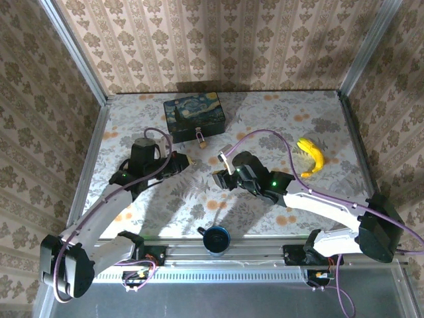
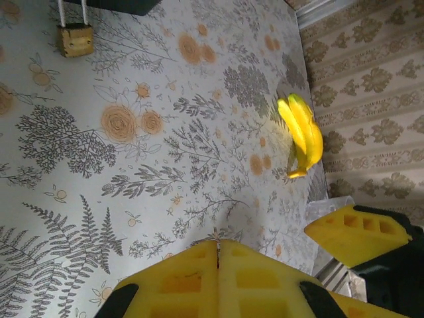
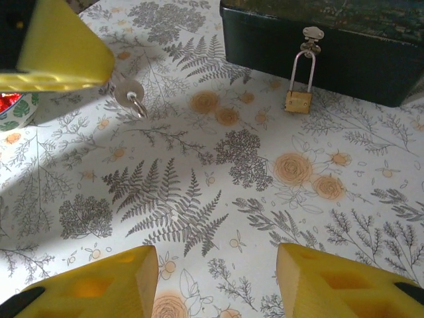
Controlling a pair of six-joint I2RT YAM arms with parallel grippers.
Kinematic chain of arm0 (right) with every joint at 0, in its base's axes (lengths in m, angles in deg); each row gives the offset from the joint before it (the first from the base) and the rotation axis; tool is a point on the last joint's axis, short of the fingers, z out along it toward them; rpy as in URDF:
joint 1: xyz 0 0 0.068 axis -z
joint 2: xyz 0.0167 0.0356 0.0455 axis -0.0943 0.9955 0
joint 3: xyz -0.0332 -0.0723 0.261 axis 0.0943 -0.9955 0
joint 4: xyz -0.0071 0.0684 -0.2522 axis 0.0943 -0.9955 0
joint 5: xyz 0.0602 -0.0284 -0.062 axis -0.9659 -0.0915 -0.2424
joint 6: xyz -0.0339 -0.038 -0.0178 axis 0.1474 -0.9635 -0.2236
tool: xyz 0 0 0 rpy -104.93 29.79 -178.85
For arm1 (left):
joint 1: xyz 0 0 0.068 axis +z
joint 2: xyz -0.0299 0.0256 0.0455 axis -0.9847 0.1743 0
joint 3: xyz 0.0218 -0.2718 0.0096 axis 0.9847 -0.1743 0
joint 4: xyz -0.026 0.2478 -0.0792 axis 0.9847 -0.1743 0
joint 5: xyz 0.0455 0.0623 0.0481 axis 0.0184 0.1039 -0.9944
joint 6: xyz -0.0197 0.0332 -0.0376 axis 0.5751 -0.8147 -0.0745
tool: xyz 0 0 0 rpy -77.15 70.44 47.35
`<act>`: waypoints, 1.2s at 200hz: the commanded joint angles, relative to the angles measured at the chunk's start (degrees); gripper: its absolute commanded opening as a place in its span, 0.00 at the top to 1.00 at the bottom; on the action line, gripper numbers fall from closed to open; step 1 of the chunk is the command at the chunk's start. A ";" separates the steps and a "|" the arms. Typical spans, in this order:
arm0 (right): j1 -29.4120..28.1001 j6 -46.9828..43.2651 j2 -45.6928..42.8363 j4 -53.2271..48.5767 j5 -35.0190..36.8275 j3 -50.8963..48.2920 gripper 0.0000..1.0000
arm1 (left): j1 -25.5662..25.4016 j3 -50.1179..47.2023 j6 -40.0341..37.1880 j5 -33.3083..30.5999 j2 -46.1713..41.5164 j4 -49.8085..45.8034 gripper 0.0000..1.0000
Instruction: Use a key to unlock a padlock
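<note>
Padlock (image 3: 299,101), tiny brass, silver shackle, hung vertical on dark blue box (image 3: 344,59), up-right of small silver key (image 3: 129,93) clenched in left gripper (image 2: 217,255); right gripper (image 3: 213,262) spread, empty.

Two white-shelled arms (image 1: 99,215) with black joints, looping purple cables (image 1: 265,130), green lights (image 1: 272,183) and yellow fingers (image 3: 93,288).

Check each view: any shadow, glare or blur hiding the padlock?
Top external: the padlock is tiny, detail lost; arm shadows fall short of it. Left wrist: evenly lit, padlock sharp, shackle cropped at the top edge. Right wrist: padlock sharp and lit; soft shadow around the key. No glare.
</note>
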 commanded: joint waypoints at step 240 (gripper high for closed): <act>-10.39 -32.25 14.92 20.45 17.50 5.32 0.46 | 4.56 3.83 12.89 14.33 4.41 -10.66 1.00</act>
